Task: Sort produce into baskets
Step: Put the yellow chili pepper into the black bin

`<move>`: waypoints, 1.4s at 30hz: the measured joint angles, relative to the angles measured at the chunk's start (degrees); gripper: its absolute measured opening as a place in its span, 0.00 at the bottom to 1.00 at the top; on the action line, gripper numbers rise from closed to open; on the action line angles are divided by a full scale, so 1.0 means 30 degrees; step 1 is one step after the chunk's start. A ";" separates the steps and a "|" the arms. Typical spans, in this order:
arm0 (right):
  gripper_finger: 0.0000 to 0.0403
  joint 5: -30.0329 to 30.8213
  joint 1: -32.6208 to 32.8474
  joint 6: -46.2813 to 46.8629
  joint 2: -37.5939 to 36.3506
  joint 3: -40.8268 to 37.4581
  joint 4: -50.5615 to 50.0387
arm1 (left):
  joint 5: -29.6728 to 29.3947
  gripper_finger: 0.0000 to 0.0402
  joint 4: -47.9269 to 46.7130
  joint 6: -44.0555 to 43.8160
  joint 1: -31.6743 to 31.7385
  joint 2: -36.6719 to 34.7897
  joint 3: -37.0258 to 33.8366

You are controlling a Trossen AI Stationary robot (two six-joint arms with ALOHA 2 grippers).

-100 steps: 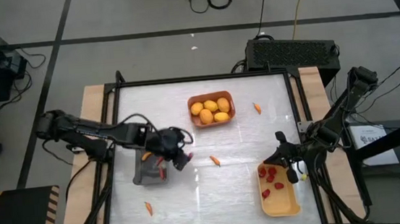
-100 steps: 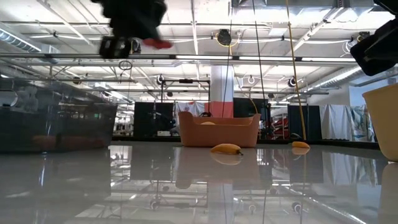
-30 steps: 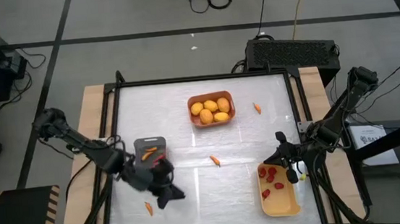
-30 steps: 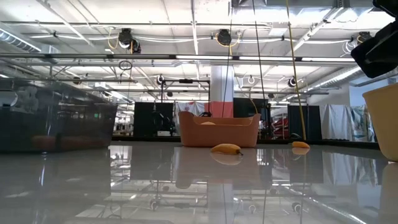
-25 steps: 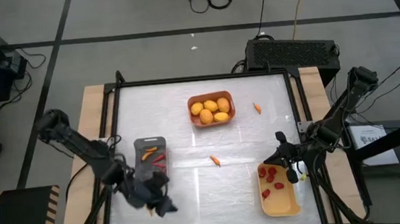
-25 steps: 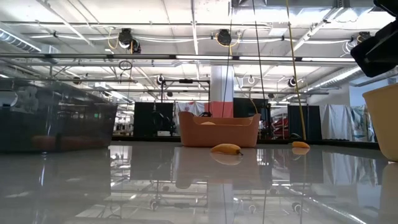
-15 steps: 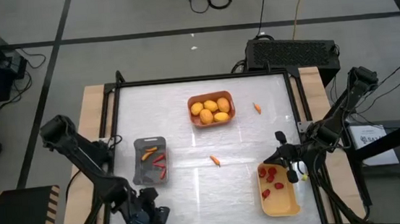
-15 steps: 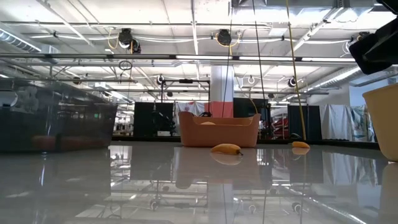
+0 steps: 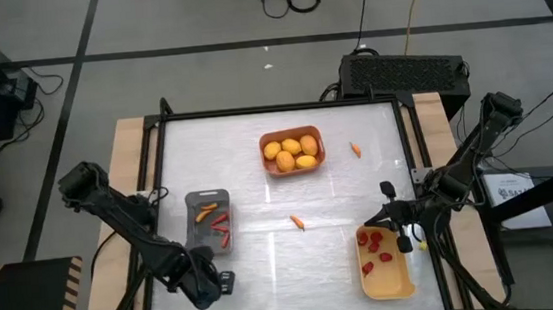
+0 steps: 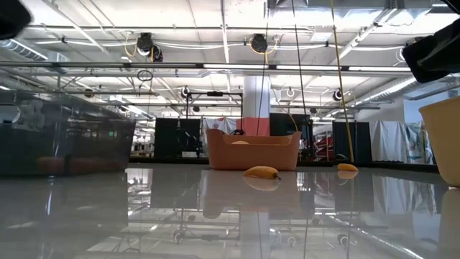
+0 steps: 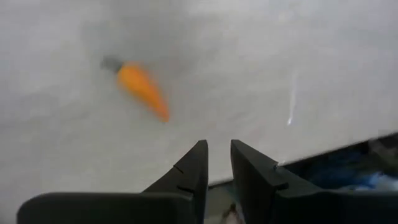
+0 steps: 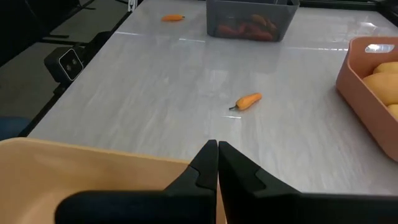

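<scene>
My left gripper hangs near the table's near-left corner, fingers pointing down, narrowly open and empty. An orange chili lies on the table just ahead of its fingertips. My right gripper is shut and empty over the far-left corner of the yellow basket, which holds red berries. The dark grey basket holds red and orange chilies. The orange basket holds several yellow fruits. Two more orange chilies lie loose, one at mid-table and one beside the orange basket.
The table's near edge runs close by my left gripper. The low view shows the orange basket, two loose chilies and the yellow basket's wall. Bare table lies between the three baskets.
My left gripper has gone from beside the grey basket toward the table's near edge. It now hangs over the loose orange chili at the near left. My right arm has kept still.
</scene>
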 joint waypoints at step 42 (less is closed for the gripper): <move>0.01 0.0981 -0.0015 -0.0787 0.0004 -0.0003 0.0058 | -0.0603 0.47 -0.1635 0.0971 -0.1135 0.1811 -0.0415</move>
